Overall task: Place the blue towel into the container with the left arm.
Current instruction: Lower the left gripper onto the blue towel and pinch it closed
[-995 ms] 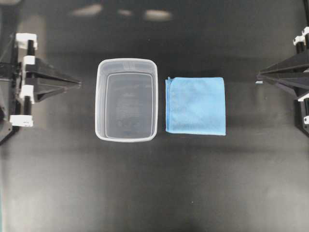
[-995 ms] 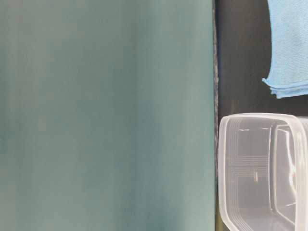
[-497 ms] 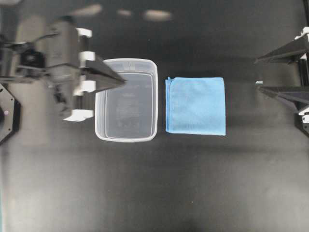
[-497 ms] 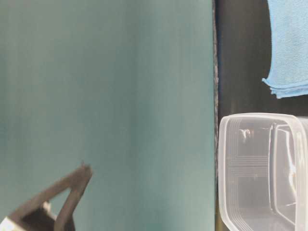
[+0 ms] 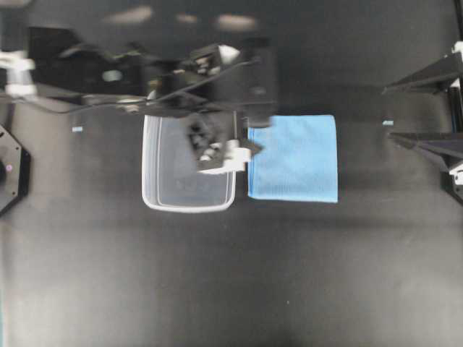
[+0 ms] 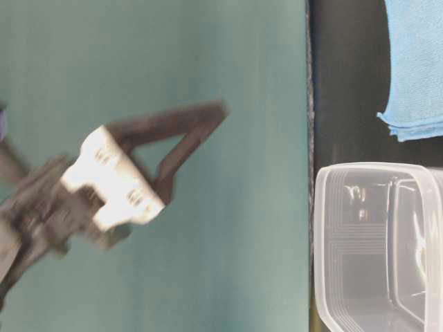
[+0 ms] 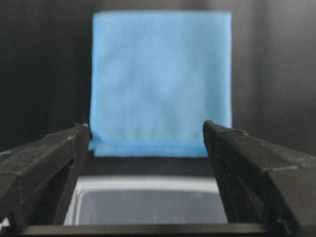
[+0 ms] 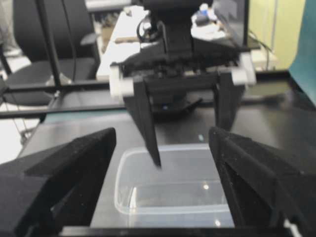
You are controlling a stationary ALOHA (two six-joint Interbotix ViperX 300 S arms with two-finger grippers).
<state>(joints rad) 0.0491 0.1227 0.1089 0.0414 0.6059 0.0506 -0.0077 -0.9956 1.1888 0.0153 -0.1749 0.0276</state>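
Observation:
The blue towel (image 5: 296, 159) lies folded flat on the black table, just right of the clear container (image 5: 184, 195). My left arm reaches across above the container. My left gripper (image 5: 260, 136) is open and empty, hovering over the towel's near edge. In the left wrist view the open gripper (image 7: 145, 126) frames the towel (image 7: 160, 74), with the container rim (image 7: 148, 183) below it. The table-level view shows the raised left fingers (image 6: 180, 131), the container (image 6: 325, 228) and the towel (image 6: 415, 69). My right gripper (image 5: 387, 112) is open and empty at the right edge.
The right wrist view shows my open right gripper (image 8: 163, 132), the left gripper (image 8: 190, 143) hanging above the container (image 8: 168, 207), and a chair and desks behind. Small light marks (image 5: 77, 129) lie on the table. An arm base (image 5: 11, 166) sits at the left edge.
My left arm swung from the left edge rightward over the container to the towel's edge, and its gripper opened. My right gripper spread open a second ago and has stayed put since.

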